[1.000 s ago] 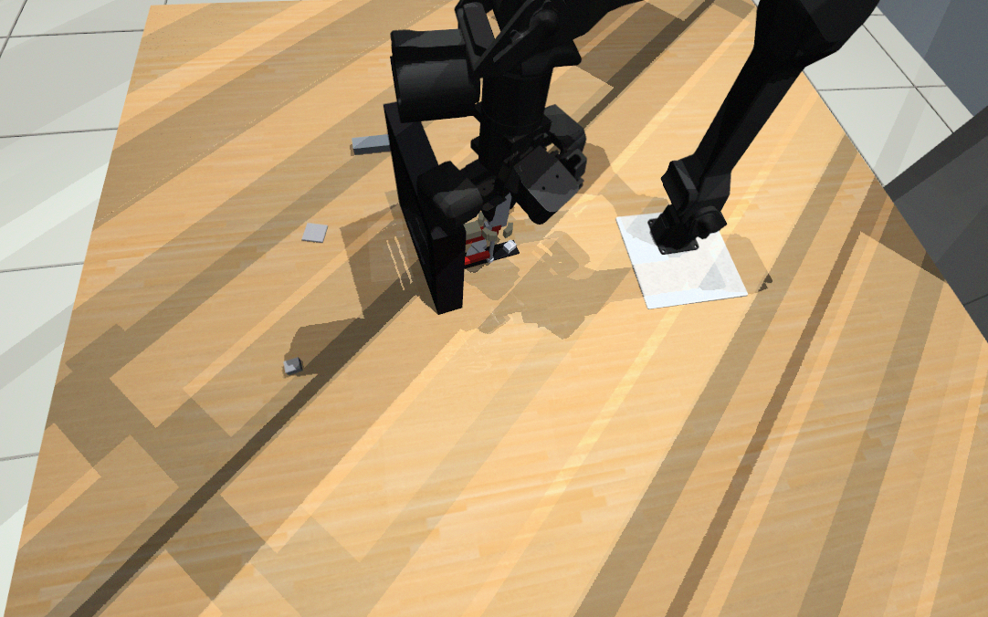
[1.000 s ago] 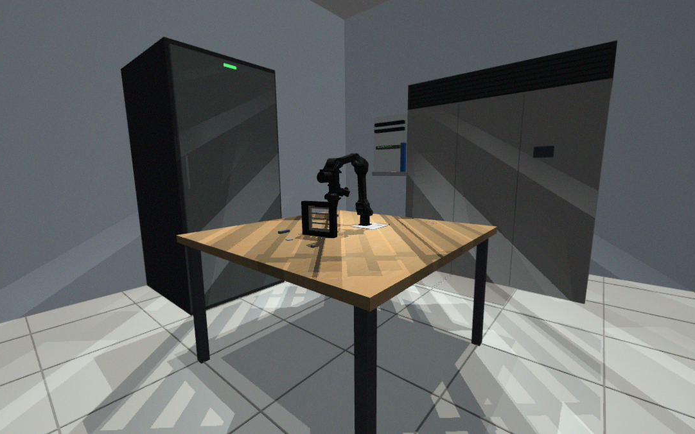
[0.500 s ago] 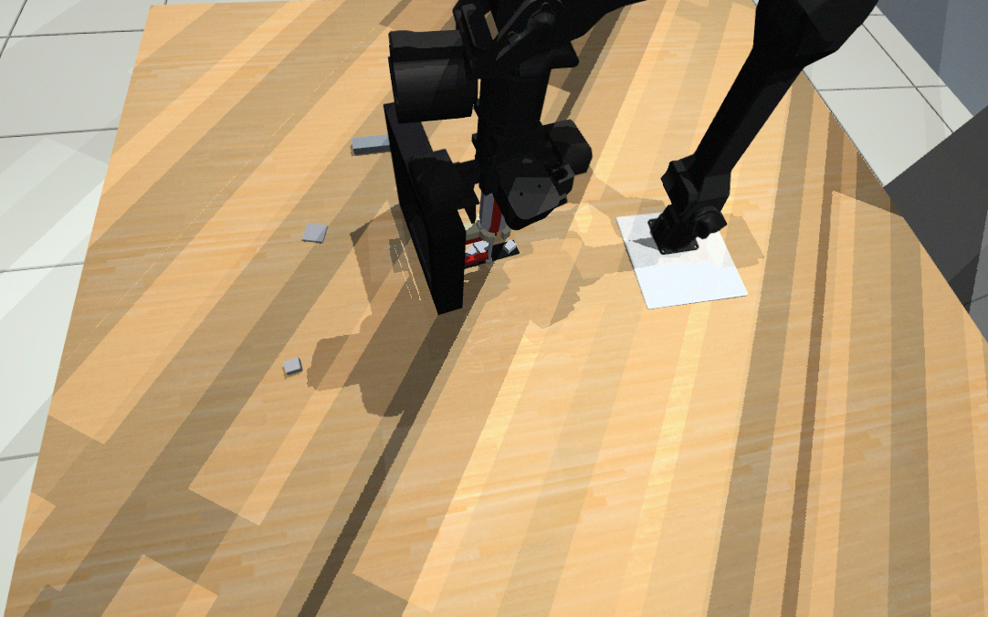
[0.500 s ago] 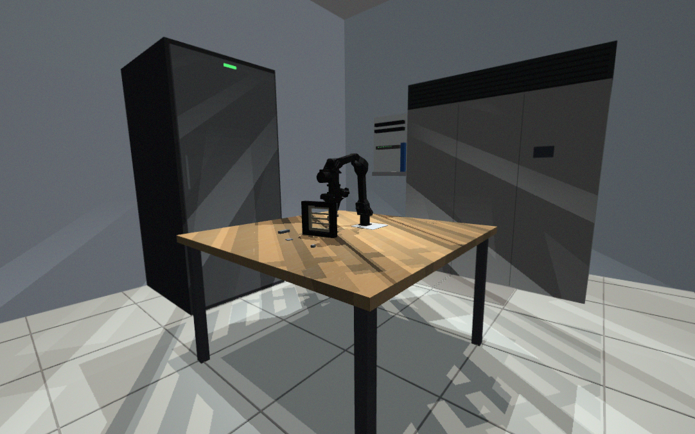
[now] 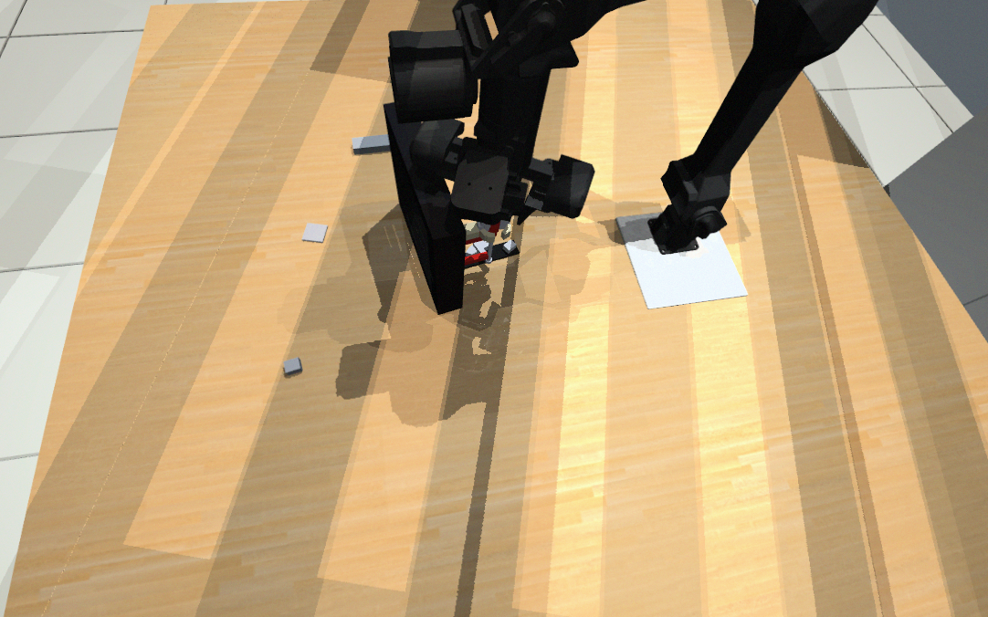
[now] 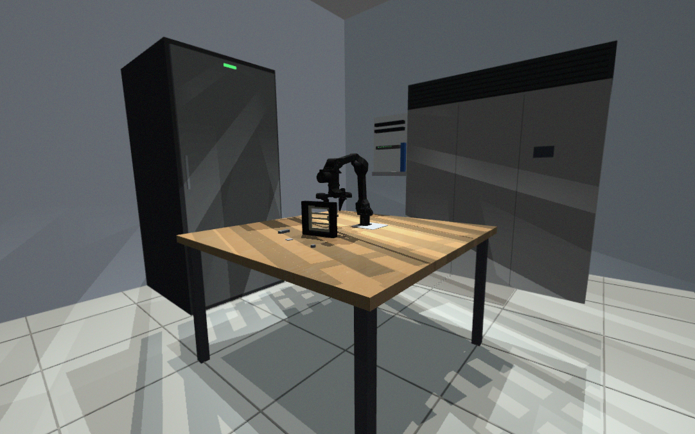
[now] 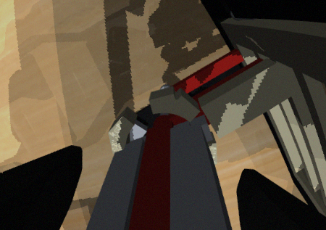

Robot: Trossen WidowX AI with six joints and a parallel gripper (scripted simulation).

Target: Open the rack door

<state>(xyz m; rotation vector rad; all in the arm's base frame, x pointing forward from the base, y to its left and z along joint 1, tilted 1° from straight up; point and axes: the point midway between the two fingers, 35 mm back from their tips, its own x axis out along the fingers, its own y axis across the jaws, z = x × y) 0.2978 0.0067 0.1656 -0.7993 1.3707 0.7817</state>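
The black rack frame point(image 5: 448, 267) point(image 6: 305, 221) stands upright on the table. The red and black part of the pale slatted door's handle sticks out toward the arm; I cannot tell the door's exact angle to the frame. The upright handle point(image 7: 192, 166) shows two dark grey sides with a dark red strip between them. Its exact turn is hard to judge. My gripper point(image 7: 161, 170) is open around the handle, pointing down, with a gap on each side. In the top view the gripper's body hides most of the handle and door.
A grey bar point(image 5: 370, 144) point(image 6: 284, 231), a pale flat tile point(image 5: 314, 233) point(image 6: 288, 239) and a small grey block point(image 5: 292, 366) point(image 6: 312, 245) lie beyond the frame. The arm's base stands on a white plate point(image 5: 693, 285) point(image 6: 378, 225). The wrist hangs close beside the frame.
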